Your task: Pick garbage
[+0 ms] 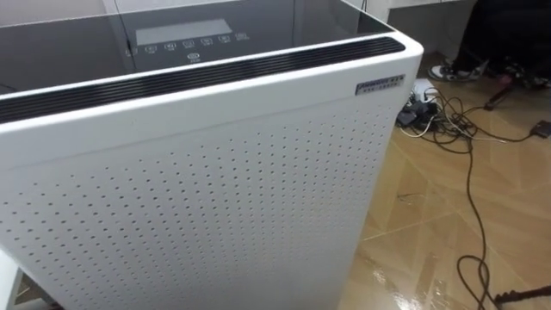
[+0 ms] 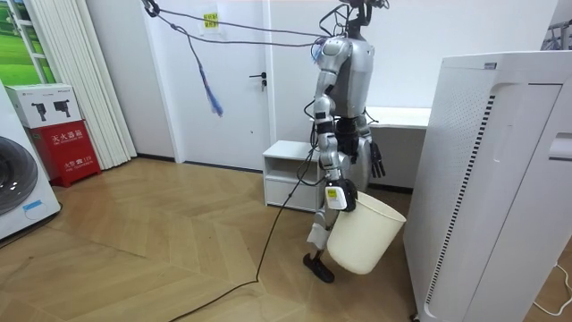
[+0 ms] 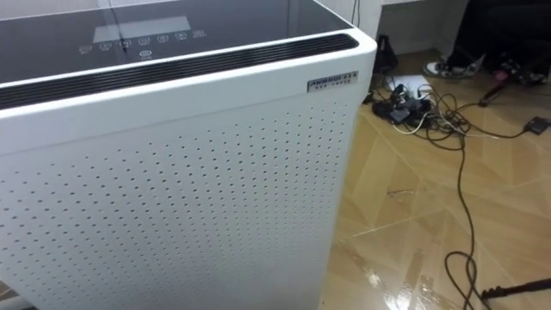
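Your robot stands right up against a tall white air purifier (image 1: 198,189), head camera looking down on its dark top panel (image 1: 185,39) and dotted front face. In the room view the right hand (image 2: 338,192) hangs low at its side and is clamped on the rim of a white bin (image 2: 362,237). The bin hangs tilted beside the legs, just off the wood floor (image 2: 161,241) and close to the purifier's side. You can't see into the bin from here, so I can't tell what's in it. The left hand (image 2: 376,161) hangs by the hip, fingers loose and pointing down, holding nothing. A tangle of cables (image 1: 448,116) lies on the floor past the purifier's right corner, with a shoe (image 1: 449,71) behind it. A low white cabinet (image 2: 290,165) and a door (image 2: 228,89) are behind the robot.
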Available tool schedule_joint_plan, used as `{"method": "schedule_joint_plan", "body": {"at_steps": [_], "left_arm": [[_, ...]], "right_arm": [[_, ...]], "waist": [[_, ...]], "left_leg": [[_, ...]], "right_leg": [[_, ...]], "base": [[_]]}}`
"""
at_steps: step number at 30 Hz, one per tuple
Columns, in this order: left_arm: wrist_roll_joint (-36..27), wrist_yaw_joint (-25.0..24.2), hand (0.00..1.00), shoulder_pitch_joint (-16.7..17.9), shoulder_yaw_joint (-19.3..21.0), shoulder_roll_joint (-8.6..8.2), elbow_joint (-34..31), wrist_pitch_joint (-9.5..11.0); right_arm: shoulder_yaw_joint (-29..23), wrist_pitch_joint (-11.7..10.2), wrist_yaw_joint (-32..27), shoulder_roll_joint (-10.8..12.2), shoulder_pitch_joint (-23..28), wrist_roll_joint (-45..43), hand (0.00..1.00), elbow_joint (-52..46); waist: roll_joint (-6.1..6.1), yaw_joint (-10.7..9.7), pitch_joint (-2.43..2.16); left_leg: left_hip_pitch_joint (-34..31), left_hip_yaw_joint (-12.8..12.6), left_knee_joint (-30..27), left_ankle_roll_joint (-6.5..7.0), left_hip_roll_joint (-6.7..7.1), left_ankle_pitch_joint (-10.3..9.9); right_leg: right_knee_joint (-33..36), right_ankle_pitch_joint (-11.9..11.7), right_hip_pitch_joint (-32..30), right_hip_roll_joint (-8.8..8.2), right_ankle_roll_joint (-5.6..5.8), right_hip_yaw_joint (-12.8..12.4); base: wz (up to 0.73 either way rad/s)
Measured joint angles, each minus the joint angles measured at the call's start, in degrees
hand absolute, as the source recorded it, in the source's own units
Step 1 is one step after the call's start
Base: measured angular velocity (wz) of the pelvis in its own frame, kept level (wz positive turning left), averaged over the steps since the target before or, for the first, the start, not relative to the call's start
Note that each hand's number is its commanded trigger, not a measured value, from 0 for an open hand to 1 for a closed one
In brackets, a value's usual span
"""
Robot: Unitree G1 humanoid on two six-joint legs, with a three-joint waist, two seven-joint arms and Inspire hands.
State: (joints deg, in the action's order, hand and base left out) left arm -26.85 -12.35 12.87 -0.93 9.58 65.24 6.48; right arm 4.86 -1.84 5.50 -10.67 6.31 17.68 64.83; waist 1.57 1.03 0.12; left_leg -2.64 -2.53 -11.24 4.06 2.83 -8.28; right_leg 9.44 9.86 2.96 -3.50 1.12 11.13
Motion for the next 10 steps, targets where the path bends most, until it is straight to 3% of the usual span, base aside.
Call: {"method": "schedule_joint_plan", "body": {"at_steps": [10], "left_arm": [[0.14,0.77,0.0,-0.02,2.15,-0.09,0.05,-2.22]], "right_arm": [[-1.89,0.16,-0.39,0.3,-0.18,-0.3,1.0,3.33]], "waist": [[0.82,0.61,0.16]], "left_leg": [[2.09,0.28,0.54,-0.37,0.03,-0.42]], "right_leg": [[-0.82,0.65,2.05,0.08,-0.16,0.28]], "base": [[0.0]]}}
